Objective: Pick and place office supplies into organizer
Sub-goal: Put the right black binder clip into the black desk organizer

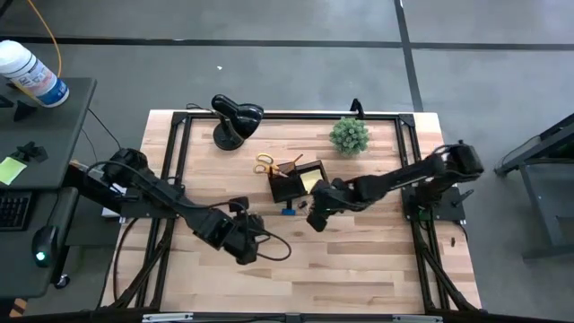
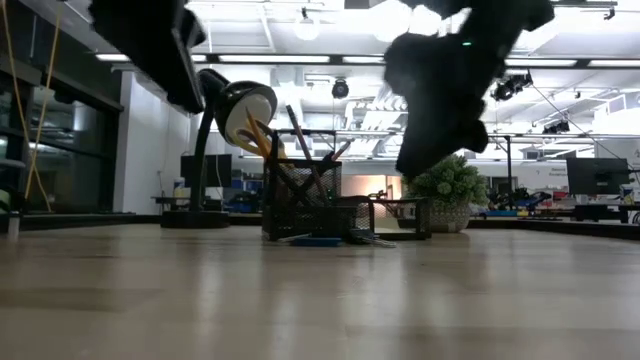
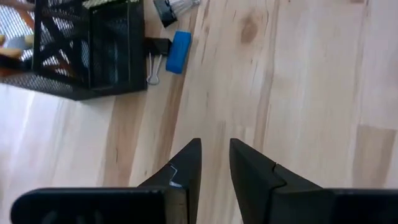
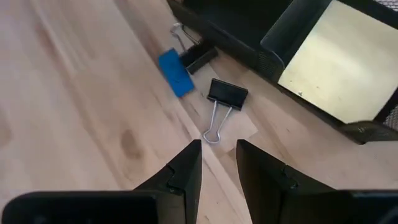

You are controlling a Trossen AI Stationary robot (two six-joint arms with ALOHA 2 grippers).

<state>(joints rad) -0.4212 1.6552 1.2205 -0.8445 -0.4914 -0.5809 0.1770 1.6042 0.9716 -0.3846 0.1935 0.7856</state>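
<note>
Lower the empty, slightly open right hand (image 4: 217, 155) squarely over the clip (image 4: 226, 93) beside the organizer (image 4: 323, 56), then pinch its body.

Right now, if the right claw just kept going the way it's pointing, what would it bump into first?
Most likely the black binder clip: the right gripper has its slightly parted fingers aimed at the clip's wire loop on the table. Depth is hard to judge.

Overhead, table-level, two close wrist views
</note>
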